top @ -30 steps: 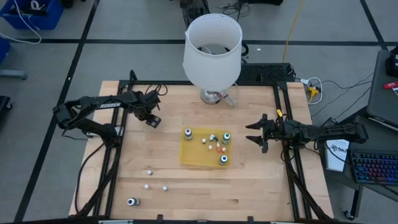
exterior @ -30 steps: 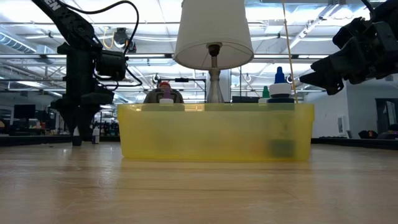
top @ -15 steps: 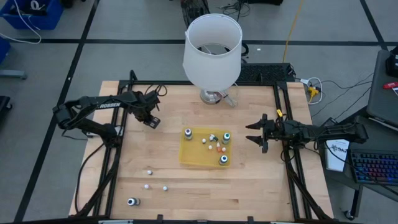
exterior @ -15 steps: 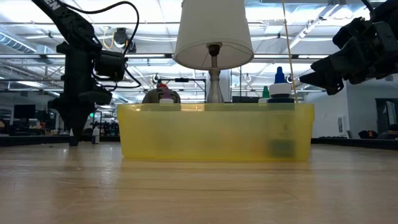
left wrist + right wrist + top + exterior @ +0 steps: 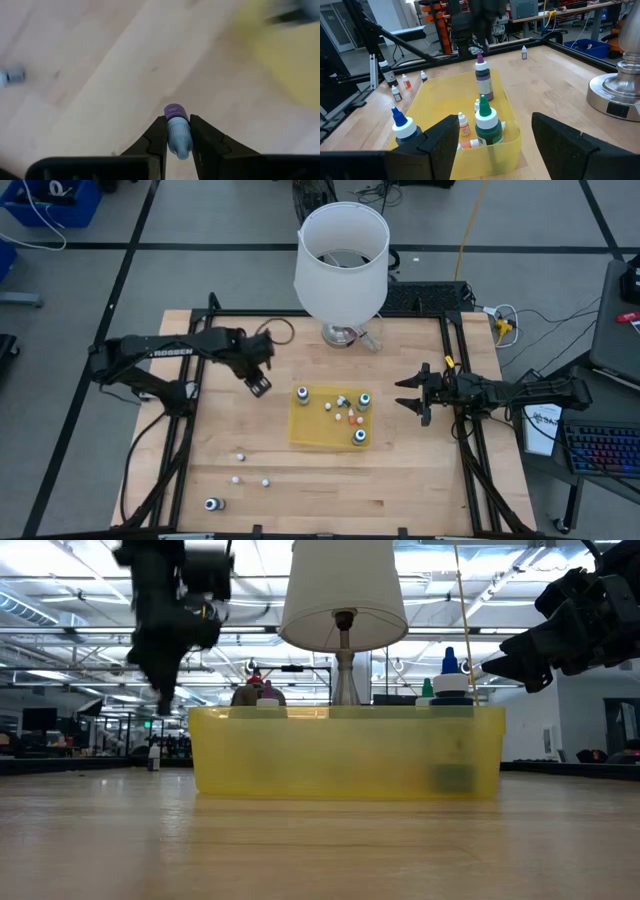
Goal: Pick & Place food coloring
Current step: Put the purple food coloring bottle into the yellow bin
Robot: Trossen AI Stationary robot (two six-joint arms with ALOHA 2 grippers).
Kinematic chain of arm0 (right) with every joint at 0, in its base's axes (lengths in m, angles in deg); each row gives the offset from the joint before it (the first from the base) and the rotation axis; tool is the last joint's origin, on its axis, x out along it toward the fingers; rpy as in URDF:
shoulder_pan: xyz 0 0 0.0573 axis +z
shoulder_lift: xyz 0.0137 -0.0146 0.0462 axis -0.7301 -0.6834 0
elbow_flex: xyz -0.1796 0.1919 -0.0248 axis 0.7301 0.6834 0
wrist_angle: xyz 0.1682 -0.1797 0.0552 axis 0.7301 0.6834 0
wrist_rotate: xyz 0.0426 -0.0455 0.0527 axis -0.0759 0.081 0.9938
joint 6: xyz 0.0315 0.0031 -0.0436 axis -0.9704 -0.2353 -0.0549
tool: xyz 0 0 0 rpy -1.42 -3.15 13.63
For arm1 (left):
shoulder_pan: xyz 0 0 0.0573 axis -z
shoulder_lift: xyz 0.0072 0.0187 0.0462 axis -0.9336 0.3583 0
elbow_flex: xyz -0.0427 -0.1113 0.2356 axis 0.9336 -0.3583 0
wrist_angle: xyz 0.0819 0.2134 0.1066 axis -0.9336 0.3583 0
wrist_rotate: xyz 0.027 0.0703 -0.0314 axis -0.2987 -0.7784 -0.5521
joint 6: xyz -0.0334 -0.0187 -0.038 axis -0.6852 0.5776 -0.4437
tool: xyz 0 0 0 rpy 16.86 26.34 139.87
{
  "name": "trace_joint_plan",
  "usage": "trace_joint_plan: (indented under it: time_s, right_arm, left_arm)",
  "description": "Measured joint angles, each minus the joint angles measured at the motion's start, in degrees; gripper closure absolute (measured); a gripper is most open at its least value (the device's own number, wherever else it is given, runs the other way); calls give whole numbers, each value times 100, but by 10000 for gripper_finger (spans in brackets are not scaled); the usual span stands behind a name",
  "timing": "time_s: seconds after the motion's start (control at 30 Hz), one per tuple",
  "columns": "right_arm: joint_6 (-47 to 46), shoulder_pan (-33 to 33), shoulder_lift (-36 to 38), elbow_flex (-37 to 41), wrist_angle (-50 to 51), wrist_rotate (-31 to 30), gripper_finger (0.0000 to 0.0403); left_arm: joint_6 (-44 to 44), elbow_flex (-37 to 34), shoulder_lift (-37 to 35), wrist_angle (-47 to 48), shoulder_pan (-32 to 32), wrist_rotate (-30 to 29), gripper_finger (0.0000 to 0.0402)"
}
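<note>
A small purple food coloring bottle (image 5: 176, 131) with a whitish cap (image 5: 173, 111) is held in my left gripper (image 5: 258, 385), which is shut on it above the table, left of the yellow tray (image 5: 312, 430). In the low view this gripper (image 5: 165, 700) hangs well above the wood. Several more bottles stand in the tray, among them a green one (image 5: 487, 125) and a purple one (image 5: 482, 80). Loose bottles lie near the front left (image 5: 240, 457) (image 5: 211, 503). My right gripper (image 5: 405, 395) stands open, level, right of the tray. My left gripper pinches the bottle's whitish cap (image 5: 179, 140) between its two fingers (image 5: 158, 135), which point down. The bottle lies along the fingers, with its purple body showing past the fingertips. It is lifted clear of the table.
A lamp with a big white shade (image 5: 340, 250) stands on its metal base (image 5: 345, 335) at the table's far edge, behind the tray. Black frame rails (image 5: 190, 430) run along the table's left and right sides. Bare wood lies between my left gripper and the tray.
In the last half second my left gripper has risen from the table top and gone toward the table's right, nearer the yellow tray. My right gripper has kept still.
</note>
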Motion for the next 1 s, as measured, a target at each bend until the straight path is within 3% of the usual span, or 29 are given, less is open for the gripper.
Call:
trace_joint_plan:
  time_s: [0.13,0.3,0.5,0.7,1.0]
  right_arm:
    - [0,1,1,0,-1,0,165]
    - [0,0,0,0,-2,0,165]
    - [0,2,-1,0,-2,0,165]
    - [0,1,-1,0,-1,0,165]
    - [0,0,0,0,-1,0,165]
  left_arm:
    - [-389,1025,307,356,994,-538,338]
    - [-610,2587,1287,907,1919,-1199,339]
    - [252,3909,2868,1043,2519,-1265,339]
    - [744,4369,4022,690,2702,-1126,339]
    - [1018,4371,4740,-208,2682,-521,339]
